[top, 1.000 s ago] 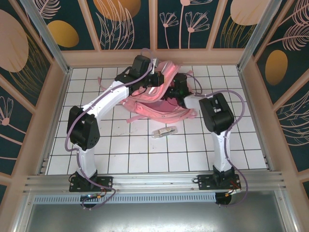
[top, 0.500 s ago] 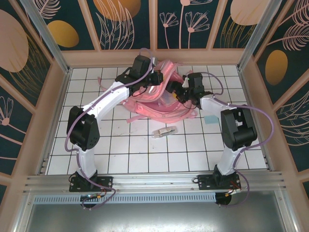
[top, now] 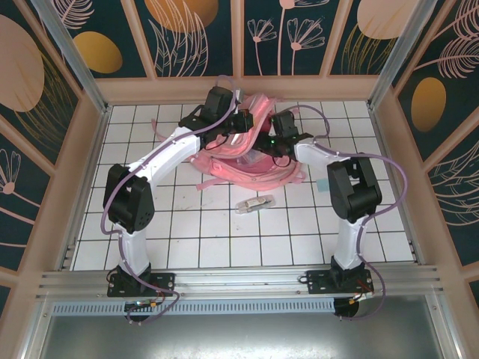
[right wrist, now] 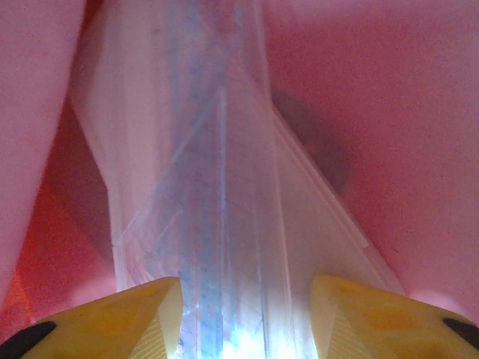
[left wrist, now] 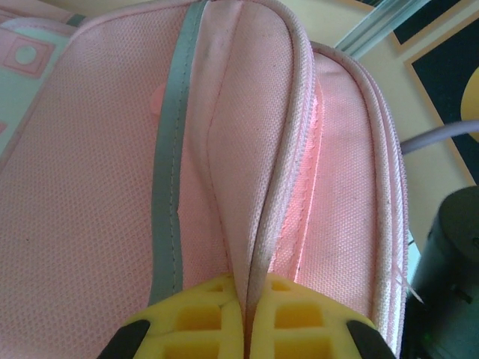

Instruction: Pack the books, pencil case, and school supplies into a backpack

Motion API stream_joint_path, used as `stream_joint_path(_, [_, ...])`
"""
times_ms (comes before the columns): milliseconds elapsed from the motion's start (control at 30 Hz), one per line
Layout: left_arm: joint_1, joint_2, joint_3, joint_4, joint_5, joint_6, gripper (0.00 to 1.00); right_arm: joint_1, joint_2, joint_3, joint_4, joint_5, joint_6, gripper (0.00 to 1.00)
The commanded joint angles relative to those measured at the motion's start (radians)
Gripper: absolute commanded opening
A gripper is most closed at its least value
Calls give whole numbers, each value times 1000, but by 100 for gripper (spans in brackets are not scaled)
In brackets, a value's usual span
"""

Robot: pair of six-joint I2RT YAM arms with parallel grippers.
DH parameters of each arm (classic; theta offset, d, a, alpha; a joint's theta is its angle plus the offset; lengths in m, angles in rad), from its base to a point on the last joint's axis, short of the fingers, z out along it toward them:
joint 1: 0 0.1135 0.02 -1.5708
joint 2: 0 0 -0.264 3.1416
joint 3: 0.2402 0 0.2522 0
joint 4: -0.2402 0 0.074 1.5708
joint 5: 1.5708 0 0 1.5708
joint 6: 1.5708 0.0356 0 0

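Backpack (top: 228, 170) lies slumped at the far-centre of the tiled table (top: 187, 239), w/ both arms reaching onto it. On the bag's zip edge the left gripper (left wrist: 245, 318) is pinched tight, pads closed w/ only a fold of pink fabric btwn them. Prob. it lifts that rim so the mouth gapes and the soft walls don't fold in on whatever goes down. Deep in the pink lining sits the right gripper (right wrist: 245, 321), jaws approx half apart, w/ the clear plastic piece (right wrist: 217, 187) standing btwn the yellow fingers (right wrist: 120, 318). The piece fills the gap, but can't tell whether it is clamped or loose. Judging by that, the step in hand is setting this supply into the main compartment, one arm holding the bag open for the other. The narrow transparent box (top: 253, 203) lies on the table near the bag's front side, apart from it and not yet packed, so the job looks only partway done.
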Motion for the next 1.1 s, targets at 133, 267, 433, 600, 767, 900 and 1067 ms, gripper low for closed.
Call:
stream_joint_path(133, [-6,-78,-54,217,122,-100,0,21,158,108,149,-93,50,35])
stream_joint_path(267, [-7,-101,-83,231,108,-107,0,19,204,167,189,-173,52,31])
stream_joint_path(433, [-7,-92,-90,245,71,-106,0,6,92,90,119,-114,-23,45])
stream_joint_path(600, [-7,-51,-74,273,53,-115,0,-10,-145,-96,23,24,-80,65])
stream_joint_path(767, [-7,-15,-62,311,59,-141,0,-17,-321,-214,-106,148,-117,74])
stream_joint_path(900, [-7,16,-35,298,114,-154,42,-15,-419,-250,-188,202,-119,75])
stream_joint_path(1067, [6,-65,-90,236,-7,-108,99,36,-508,-291,-193,180,-43,73])
